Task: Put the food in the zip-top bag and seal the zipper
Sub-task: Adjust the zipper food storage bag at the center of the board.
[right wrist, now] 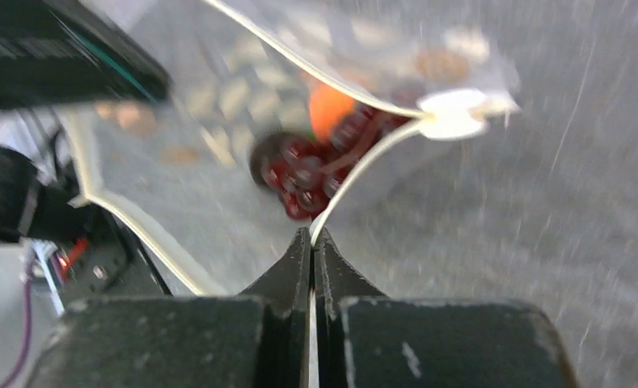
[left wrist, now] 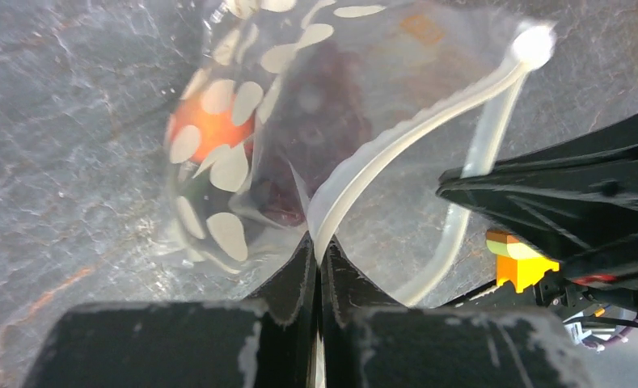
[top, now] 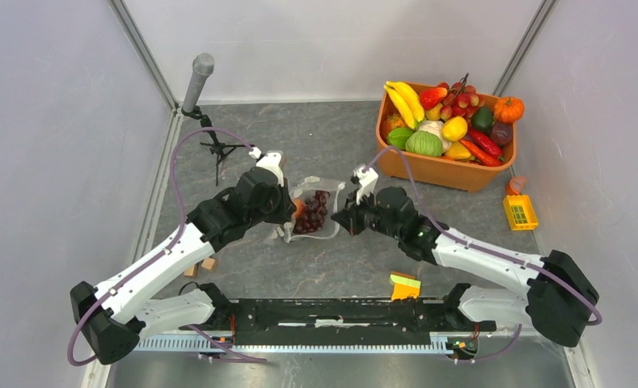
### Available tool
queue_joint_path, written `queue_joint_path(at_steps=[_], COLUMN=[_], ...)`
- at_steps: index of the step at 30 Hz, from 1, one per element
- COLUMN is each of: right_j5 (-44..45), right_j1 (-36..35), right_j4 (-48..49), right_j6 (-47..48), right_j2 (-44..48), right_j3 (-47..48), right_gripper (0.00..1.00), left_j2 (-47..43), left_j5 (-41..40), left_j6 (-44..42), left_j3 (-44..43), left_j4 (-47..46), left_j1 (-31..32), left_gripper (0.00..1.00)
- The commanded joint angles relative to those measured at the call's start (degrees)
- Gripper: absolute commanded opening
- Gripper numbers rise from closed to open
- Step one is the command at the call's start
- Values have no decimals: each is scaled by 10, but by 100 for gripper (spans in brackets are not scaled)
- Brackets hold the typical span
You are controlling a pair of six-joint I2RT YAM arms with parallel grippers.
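**Count, left to right**
- One grey cylinder on a black stand (top: 200, 77), at the far left corner of the table (top: 299, 133).
- Two small wooden blocks (top: 202, 267), beside the left arm's forearm.
- One left gripper (left wrist: 315, 257). Jaws are pressed together on the zipper (left wrist: 412, 121); no gap shows between the tips.
- One zip-top bag (top: 314, 190), at table centre, between the two grippers.
- Two food items inside the bag: one dark maroon grape cluster (top: 315, 214) and one orange piece (left wrist: 214, 125).
- One right gripper (right wrist: 311, 246). Jaws are closed on the same zipper, pinching the strip at the tips.
- One yellow, green and orange block (top: 405, 285), near the arm bases.
- One orange tub (top: 441, 170), at the far right, heaped with toy food (top: 423, 143). One orange pumpkin (top: 509, 108) sits at its right rim.
- One yellow crate (top: 520, 212), just right of the tub.

**Condition of the bag**
- Material: clear thin plastic printed with pale dots.
- The zipper is a narrow white strip. Its two sides bow apart between the pinch points, so the mouth stands open.
- The grape cluster touches the orange piece, on the left gripper's side of the bag.
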State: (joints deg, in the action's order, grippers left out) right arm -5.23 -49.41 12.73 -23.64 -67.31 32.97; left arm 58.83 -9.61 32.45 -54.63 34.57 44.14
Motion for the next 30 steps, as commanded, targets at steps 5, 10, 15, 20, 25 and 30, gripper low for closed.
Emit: queue_joint_path(at_steps=[5, 10, 15, 20, 25, 30], right_j5=[-32, -63, -38, -16, -6, -9], right_j1=[9, 23, 23, 32, 49, 54], right_j4=[-19, -21, 4, -11, -17, -15], right_j6=[57, 42, 27, 42, 36, 41], right_j2=[-4, -59, -72, -88, -108, -93], right_j3=[222, 255, 223, 190, 140, 115], right_gripper=[0, 0, 0, 1, 2, 8], left_j2=[7, -6, -17, -33, -11, 3], left_j5=[-36, -61, -52, -19, -24, -7], left_j6=[-89, -92, -77, -60, -50, -29], left_j3=[-169, -164, -139, -115, -86, -40], left_j4=[142, 157, 140, 103, 86, 42], left_j1=[-4, -4, -4, -4, -4, -4], left_gripper=[6, 7, 7, 6, 6, 5])
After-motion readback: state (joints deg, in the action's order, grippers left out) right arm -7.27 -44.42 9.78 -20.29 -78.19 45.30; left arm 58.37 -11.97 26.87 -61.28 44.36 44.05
